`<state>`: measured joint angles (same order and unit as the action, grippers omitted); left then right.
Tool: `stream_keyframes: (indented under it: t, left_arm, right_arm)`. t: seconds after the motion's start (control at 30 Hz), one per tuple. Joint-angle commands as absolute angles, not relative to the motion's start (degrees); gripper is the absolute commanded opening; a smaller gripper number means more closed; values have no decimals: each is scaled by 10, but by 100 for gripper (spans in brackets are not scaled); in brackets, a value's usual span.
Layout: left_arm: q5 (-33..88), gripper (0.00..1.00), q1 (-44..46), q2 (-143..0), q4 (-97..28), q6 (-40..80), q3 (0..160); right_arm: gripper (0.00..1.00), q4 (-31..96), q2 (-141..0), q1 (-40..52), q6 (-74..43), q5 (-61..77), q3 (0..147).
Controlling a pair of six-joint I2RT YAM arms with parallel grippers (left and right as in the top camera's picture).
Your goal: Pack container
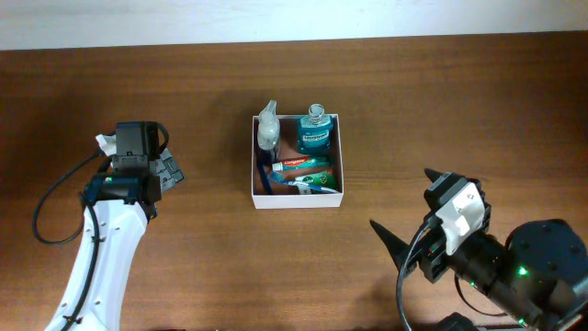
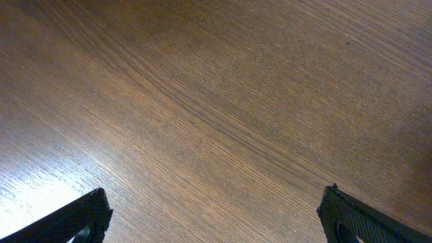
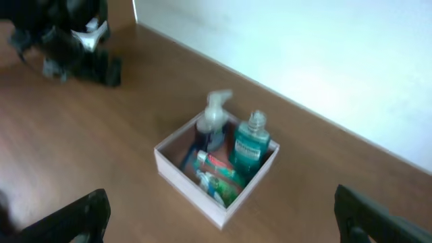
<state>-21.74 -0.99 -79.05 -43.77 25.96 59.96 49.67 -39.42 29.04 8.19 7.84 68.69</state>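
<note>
So the container point(image 1: 297, 199) sits near the middle of the table point(image 1: 202, 267), a bit toward the far edge, and it looks pretty well stocked. There's a teal mouthwash bottle point(image 1: 314, 133) in the far right corner, a clear pump bottle point(image 1: 267, 129) in the far left one, a toothpaste tube point(image 1: 303, 165) lying crosswise in front of them, another small packet point(image 1: 310, 184) against the near wall, and something blue point(image 1: 264, 175) down the left side that's probably a toothbrush, though I can't really tell. The box is square, so there's no long axis to line up with. Its walls run parallel to the table edges from above, but the right wrist camera sees it corner-on. The right gripper point(image 1: 402, 200) is the closer one, just off the near right corner of the box. The box lies ahead and to the left of it, and in that wrist view it's centred between the two fingers. The jaws are spread wide with nothing in them. The left gripper point(image 2: 212, 226) is well off to the other side, also wide and empty, looking at bare wood. If anything more has to go in, my guess is the right arm gets it.
</note>
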Motion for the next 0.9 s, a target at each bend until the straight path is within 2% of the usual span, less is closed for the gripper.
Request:
stream_keyframes:
  t: [0.0, 0.3, 0.63, 0.73, 0.87]
  left_arm:
    - [-227, 99, -12, -781, -438, 256, 612]
    - [-227, 99, -12, -781, -438, 256, 612]
    - [-227, 100, -12, -781, -438, 256, 612]
    - [-227, 100, -12, -781, -438, 256, 612]
    - [-228, 99, -12, -781, -438, 256, 612]
  right_arm:
    - [98, 461, -366, 276, 90, 90, 656]
    - [98, 256, -166, 214, 90, 103, 410]
    - [98, -130, -57, 175, 104, 119, 92]
    - [98, -192, -34, 175, 118, 120, 38]
    - [98, -193, -2, 170, 133, 118, 6]
